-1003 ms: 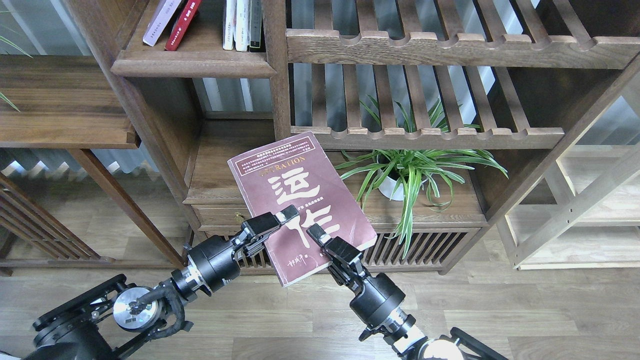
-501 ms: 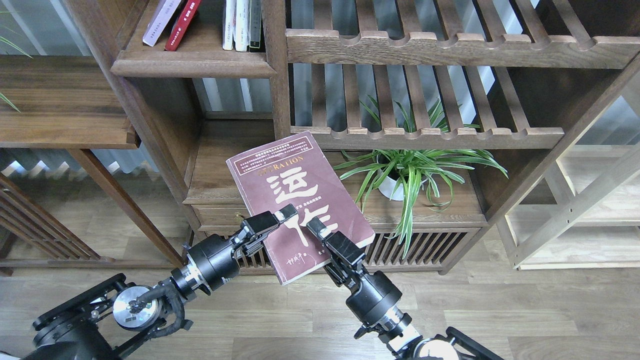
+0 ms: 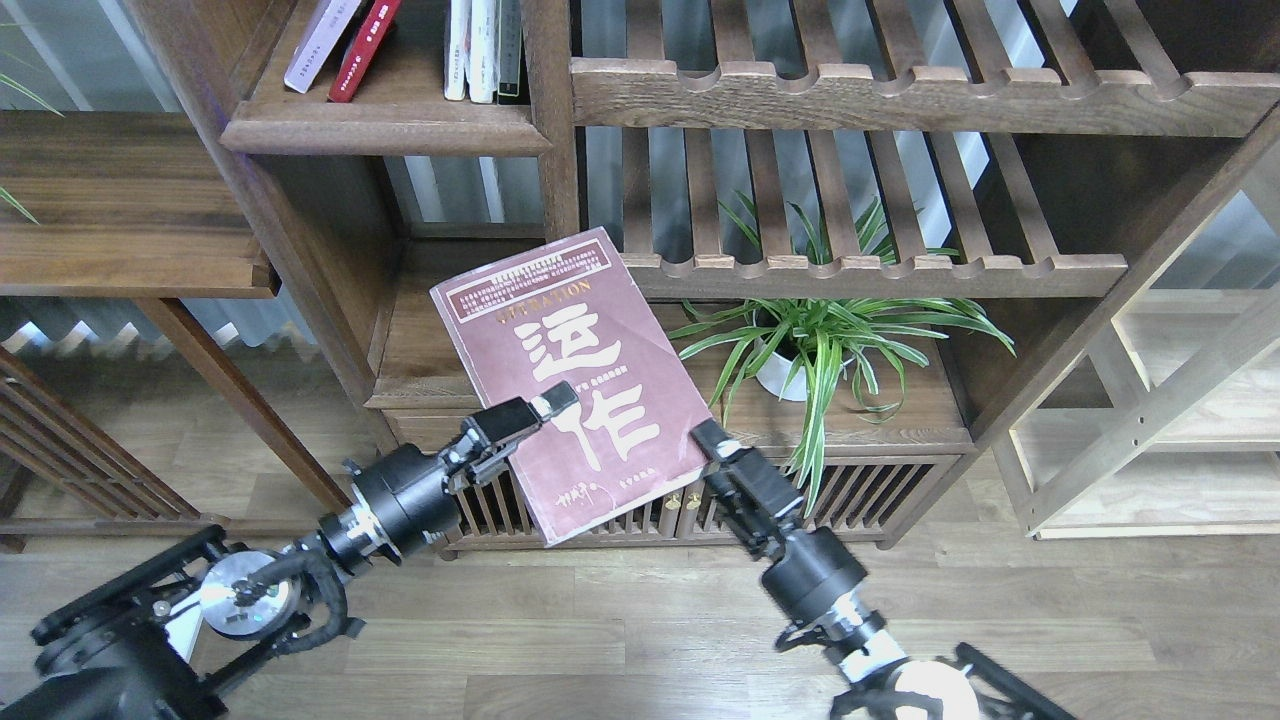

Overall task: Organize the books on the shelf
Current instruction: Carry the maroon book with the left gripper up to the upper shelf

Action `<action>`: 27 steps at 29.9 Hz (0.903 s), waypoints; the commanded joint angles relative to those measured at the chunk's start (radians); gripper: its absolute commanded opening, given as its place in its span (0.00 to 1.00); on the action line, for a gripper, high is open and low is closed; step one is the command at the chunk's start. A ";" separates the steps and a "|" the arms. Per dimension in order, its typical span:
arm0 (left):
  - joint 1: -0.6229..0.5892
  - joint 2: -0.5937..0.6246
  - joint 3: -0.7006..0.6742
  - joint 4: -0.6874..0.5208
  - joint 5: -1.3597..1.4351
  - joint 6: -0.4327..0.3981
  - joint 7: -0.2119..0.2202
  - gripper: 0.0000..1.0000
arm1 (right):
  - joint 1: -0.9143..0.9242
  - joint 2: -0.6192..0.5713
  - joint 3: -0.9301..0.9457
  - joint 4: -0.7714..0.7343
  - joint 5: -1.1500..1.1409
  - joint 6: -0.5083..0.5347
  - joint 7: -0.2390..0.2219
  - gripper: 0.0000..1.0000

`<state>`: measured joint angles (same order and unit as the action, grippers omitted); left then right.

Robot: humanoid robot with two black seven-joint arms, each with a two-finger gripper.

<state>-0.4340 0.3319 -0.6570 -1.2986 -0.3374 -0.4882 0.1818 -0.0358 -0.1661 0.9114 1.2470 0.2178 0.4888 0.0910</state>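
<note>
Left gripper [image 3: 545, 408] clamped on large maroon paperback book [image 3: 575, 380], frame centre; right gripper [image 3: 712, 445] just beside its lower-right edge, finger gap unclear.

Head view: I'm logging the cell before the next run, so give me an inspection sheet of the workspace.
Surface: dark-brown wooden shelf board, upper left.
Job's things: large maroon paperback with white Chinese characters, tilted, in mid-air; red paperback and pale white-lavender paperback leaning on the board.
Clutter: thin white-spined volumes upright beside them.
Grippers: left gripper shut on the maroon book; right gripper at its lower right corner, grip unclear.
Cables: black cable by left arm.
Surroundings: green potted plant, slatted racks, wood floor.
</note>
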 commanded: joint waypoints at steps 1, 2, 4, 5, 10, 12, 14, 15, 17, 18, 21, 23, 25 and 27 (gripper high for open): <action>-0.017 0.058 -0.032 -0.040 0.063 0.000 0.001 0.05 | -0.012 -0.047 0.058 -0.021 0.002 0.000 0.001 0.89; -0.017 0.076 -0.044 -0.060 0.095 0.000 0.001 0.05 | -0.015 -0.064 0.073 -0.032 0.002 0.000 0.001 0.91; -0.017 0.120 -0.072 -0.103 0.150 0.000 0.002 0.05 | -0.016 -0.097 0.086 -0.050 0.000 0.000 -0.002 0.91; -0.017 0.142 -0.078 -0.123 0.167 0.000 0.002 0.05 | -0.016 -0.114 0.089 -0.060 0.000 0.000 -0.002 0.91; -0.019 0.287 -0.118 -0.237 0.241 0.000 0.013 0.05 | -0.004 -0.176 0.092 -0.124 -0.002 0.000 -0.004 0.91; -0.019 0.338 -0.151 -0.266 0.274 0.000 0.044 0.06 | -0.001 -0.185 0.093 -0.141 -0.002 0.000 -0.004 0.91; -0.019 0.360 -0.199 -0.284 0.296 0.000 0.083 0.07 | 0.001 -0.188 0.098 -0.143 -0.002 0.000 -0.005 0.91; -0.017 0.361 -0.226 -0.291 0.301 0.000 0.105 0.07 | 0.001 -0.188 0.099 -0.143 -0.002 0.000 -0.005 0.91; -0.017 0.361 -0.289 -0.300 0.314 0.000 0.159 0.07 | 0.002 -0.190 0.100 -0.143 -0.003 0.000 -0.007 0.91; -0.019 0.361 -0.323 -0.306 0.328 0.000 0.188 0.07 | 0.007 -0.191 0.100 -0.143 -0.005 0.000 -0.007 0.91; -0.017 0.360 -0.409 -0.320 0.394 0.000 0.231 0.07 | 0.014 -0.193 0.100 -0.144 -0.006 0.000 -0.007 0.91; -0.019 0.355 -0.466 -0.324 0.441 0.000 0.240 0.06 | 0.014 -0.193 0.098 -0.143 -0.012 0.000 -0.007 0.91; -0.020 0.352 -0.521 -0.324 0.497 0.000 0.245 0.05 | 0.014 -0.193 0.095 -0.144 -0.018 0.000 -0.008 0.91; -0.025 0.343 -0.567 -0.324 0.537 0.000 0.246 0.05 | 0.014 -0.193 0.093 -0.146 -0.020 0.000 -0.008 0.91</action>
<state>-0.4524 0.6854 -1.1539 -1.6218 0.1367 -0.4889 0.4233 -0.0216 -0.3589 1.0076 1.1032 0.2016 0.4888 0.0839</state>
